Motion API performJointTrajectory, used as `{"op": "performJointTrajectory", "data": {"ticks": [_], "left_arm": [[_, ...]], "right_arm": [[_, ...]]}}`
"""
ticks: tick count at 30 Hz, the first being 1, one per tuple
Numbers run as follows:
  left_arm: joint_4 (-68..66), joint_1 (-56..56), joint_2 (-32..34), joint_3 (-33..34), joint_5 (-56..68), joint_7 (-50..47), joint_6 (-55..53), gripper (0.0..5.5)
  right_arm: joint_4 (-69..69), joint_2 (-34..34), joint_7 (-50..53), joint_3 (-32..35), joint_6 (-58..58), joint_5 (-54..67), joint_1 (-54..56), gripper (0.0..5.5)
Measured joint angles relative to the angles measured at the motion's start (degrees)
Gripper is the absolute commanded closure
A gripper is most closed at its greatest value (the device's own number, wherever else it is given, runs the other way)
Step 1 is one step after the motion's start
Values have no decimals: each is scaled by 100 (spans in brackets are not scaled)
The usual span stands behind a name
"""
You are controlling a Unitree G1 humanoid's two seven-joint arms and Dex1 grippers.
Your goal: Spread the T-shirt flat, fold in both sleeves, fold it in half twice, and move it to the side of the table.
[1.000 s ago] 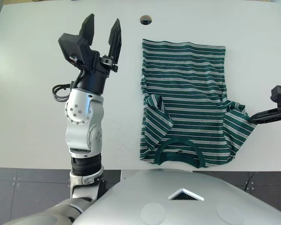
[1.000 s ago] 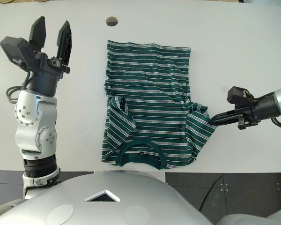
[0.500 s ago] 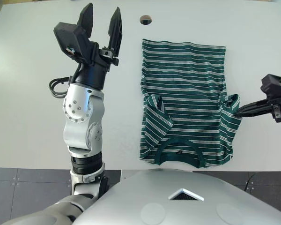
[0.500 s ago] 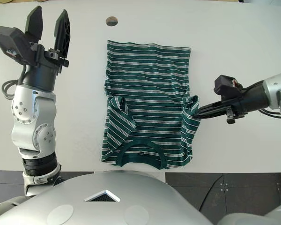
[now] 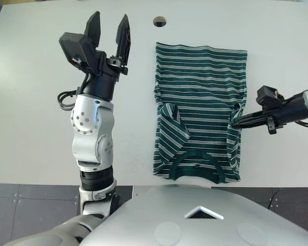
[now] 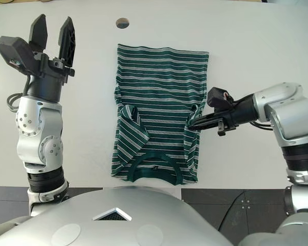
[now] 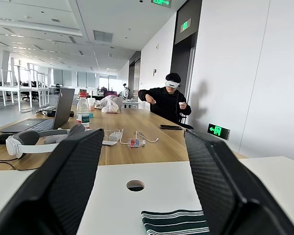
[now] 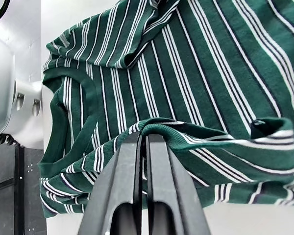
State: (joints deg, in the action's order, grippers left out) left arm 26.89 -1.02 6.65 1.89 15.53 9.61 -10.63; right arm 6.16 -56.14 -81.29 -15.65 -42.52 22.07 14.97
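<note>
A green T-shirt (image 5: pixel 200 92) with white stripes lies flat on the white table (image 5: pixel 36 128), collar toward me. Its left sleeve (image 5: pixel 170 123) is folded onto the body. My right gripper (image 5: pixel 235 124) is shut on the right sleeve (image 8: pixel 220 144), holding it over the shirt's right side; the fingers (image 8: pixel 137 186) pinch the sleeve's hem. My left gripper (image 5: pixel 109 28) is raised well above the table to the left of the shirt, open and empty, its fingers (image 7: pixel 63 186) pointing up and away.
A round hole (image 5: pixel 159 21) in the table lies just beyond the shirt's far left corner. Bare table spreads to the left and right of the shirt. The table's near edge runs just below the collar.
My right gripper has drawn the right sleeve leftward, from off the shirt's right edge onto its body. The left arm has shifted only slightly.
</note>
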Motion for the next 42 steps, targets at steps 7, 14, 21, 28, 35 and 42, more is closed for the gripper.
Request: {"op": "performJointTrajectory", "data": {"ticks": [7,14,21,28,35,42], "left_arm": [[151,-136,50,-66,239,213,-46,243],[44,-192,377,-36,302,786,224,243],[-296,-1006,3130,-207,-768,3877,2764,243],[-2376,-1110,5421,-777,-3070,4778,6008,243],[-3025,-1019,5577,-968,-3741,4038,7376,243],[-2294,-484,5000,-2089,-3649,4157,6720,243]], "right_arm": [[-7,152,188,-93,-21,-57,61,347],[172,-137,-428,515,855,285,-509,314],[225,-293,-338,2240,3939,-377,-2774,314],[251,-494,-413,2305,6134,-1309,-3884,314],[-203,-230,-117,1455,7793,-1659,-3280,314],[-328,-285,77,911,8103,-1798,-3327,314]]}}
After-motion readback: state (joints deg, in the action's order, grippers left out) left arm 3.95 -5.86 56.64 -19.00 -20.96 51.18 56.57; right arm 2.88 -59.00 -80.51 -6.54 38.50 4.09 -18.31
